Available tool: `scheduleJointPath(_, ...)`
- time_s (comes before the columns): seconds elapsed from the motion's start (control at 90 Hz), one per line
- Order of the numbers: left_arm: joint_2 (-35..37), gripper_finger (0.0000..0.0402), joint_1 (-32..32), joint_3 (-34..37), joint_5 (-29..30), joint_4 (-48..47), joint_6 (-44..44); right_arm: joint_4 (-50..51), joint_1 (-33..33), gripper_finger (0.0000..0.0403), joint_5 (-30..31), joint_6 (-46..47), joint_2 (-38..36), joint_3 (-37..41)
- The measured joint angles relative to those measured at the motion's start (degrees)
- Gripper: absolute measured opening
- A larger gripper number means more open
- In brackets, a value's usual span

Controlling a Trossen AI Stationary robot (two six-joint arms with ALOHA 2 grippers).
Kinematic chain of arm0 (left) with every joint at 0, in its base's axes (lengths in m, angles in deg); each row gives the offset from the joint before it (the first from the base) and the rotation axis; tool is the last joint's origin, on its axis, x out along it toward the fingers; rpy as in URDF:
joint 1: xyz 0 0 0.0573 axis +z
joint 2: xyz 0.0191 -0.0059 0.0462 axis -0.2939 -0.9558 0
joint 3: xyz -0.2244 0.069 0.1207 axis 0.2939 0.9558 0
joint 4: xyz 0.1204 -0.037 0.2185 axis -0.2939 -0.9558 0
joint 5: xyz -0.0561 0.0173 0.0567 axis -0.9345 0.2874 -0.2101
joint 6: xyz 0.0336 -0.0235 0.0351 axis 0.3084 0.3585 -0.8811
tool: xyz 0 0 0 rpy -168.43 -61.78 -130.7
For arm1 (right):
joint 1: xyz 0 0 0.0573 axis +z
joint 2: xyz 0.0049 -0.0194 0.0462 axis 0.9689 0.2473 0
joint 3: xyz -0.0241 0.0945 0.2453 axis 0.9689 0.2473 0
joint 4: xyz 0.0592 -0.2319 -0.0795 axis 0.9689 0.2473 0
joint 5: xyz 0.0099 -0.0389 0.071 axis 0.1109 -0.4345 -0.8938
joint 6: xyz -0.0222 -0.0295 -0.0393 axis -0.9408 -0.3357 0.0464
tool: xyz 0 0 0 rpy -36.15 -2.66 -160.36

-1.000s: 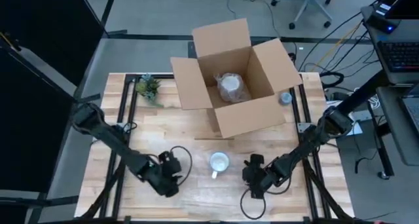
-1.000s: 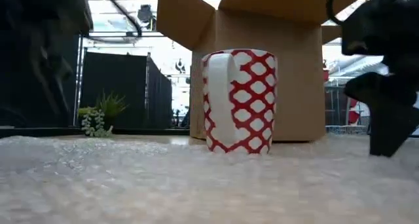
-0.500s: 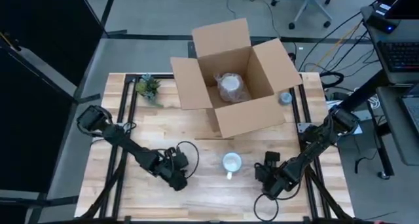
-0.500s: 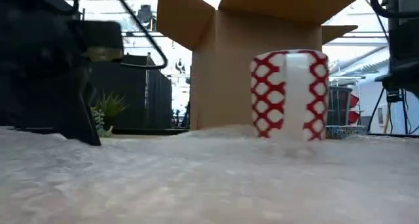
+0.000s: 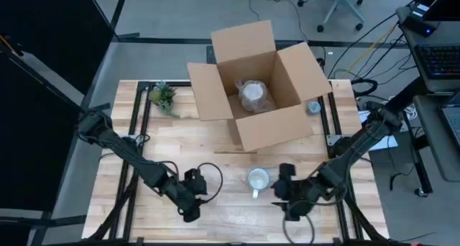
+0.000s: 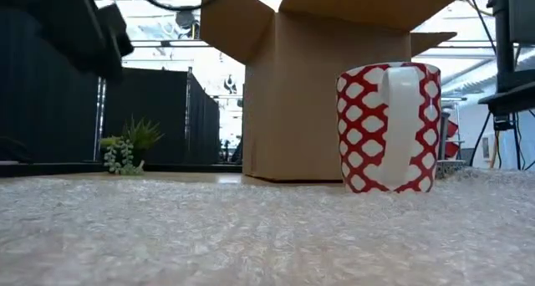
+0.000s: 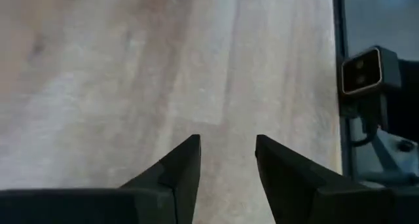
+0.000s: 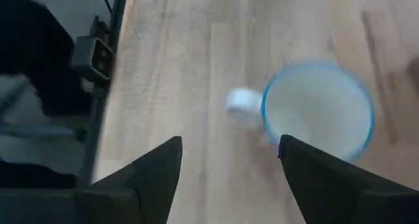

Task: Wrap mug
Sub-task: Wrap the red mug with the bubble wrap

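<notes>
My left gripper (image 5: 192,203) hangs low over the near left part of the table (image 5: 215,142), well left of the mug (image 5: 258,179). Its wrist view shows my two dark wedge-shaped fingers (image 7: 177,168) parted with a gap between them, nothing held, and pale wood planks with long straight grain below.

At the table's far left corner sits a small green plant (image 5: 163,96), spiky and leafy in the low view.

The box (image 5: 257,84) stands at the far middle, plain brown cardboard with all four flaps (image 5: 244,37) folded outward. From above I can see inside it: one rounded bundle (image 5: 253,94), pale and crinkled, lies on its floor. The low view shows only the box's flat outer wall, not the contents.

The mug stands upright on the near middle of the table, between my two grippers and apart from both. From above it is only a white round rim with a short handle (image 5: 254,192) toward the near edge. The low view adds what that hides: a red lattice pattern on white, glossy, with a broad white handle facing the camera. It also shows a bumpy, frosted sheet of bubble wrap (image 6: 251,236) spread across the foreground.

My right gripper (image 5: 284,188) sits just right of the mug, near it but not touching. Its wrist view shows my fingers (image 8: 157,168) spread wide and empty, the mug's open mouth beyond them.

A small grey roll (image 5: 313,107) lies just right of the box.
</notes>
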Motion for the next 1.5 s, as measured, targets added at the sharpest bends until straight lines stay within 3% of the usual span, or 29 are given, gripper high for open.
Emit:
scheduleJointPath(0.267,1.66,0.0134,0.04,0.0,0.66,-2.09,-1.34,10.37,-6.99,0.024,-7.59,-8.06,12.56,-10.01)
scheduleJointPath(0.411,1.66,0.0134,0.04,0.0,1.03,-2.56,-1.4,15.94,-8.17,0.0214,-9.6,-8.84,19.31,-11.87)
scheduleJointPath(0.578,1.66,0.0134,0.0,0.02,3.41,-2.16,-2.31,15.77,-9.11,0.0145,-9.3,-11.32,22.73,-12.18)
scheduleJointPath(0.733,1.64,0.0134,0.0,0.02,4.99,-1.79,-2.36,19.01,-9.09,0.003,-9.44,-13.39,22.25,-13.07)
scheduleJointPath(0.778,1.64,0.0134,0.0,0.02,5.75,-1.81,-2.36,21.41,-9.09,0.0015,-9.38,-13.46,22.19,-14.51)
scheduleJointPath(0.889,1.64,0.0134,0.0,0.02,6.42,-1.85,-2.5,24.12,-9.09,0.0012,-9.13,-13.64,21.79,-19.81)
scheduleJointPath(1.011,1.64,0.0134,0.02,0.02,6.56,-1.88,-2.78,17.13,-8.8,0.0005,-10.57,-14.88,21.99,-24.21)
scheduleJointPath(1.289,1.61,0.0134,0.04,0.02,6.6,-2.01,-2.82,13.93,-9.55,0.0005,-12.31,-8.8,26.35,-24.22)
scheduleJointPath(1.5,1.61,0.0134,0.04,0.02,6.6,-2.03,-2.82,10.92,-9.42,0.0006,-14.43,-10.05,28.0,-24.22)
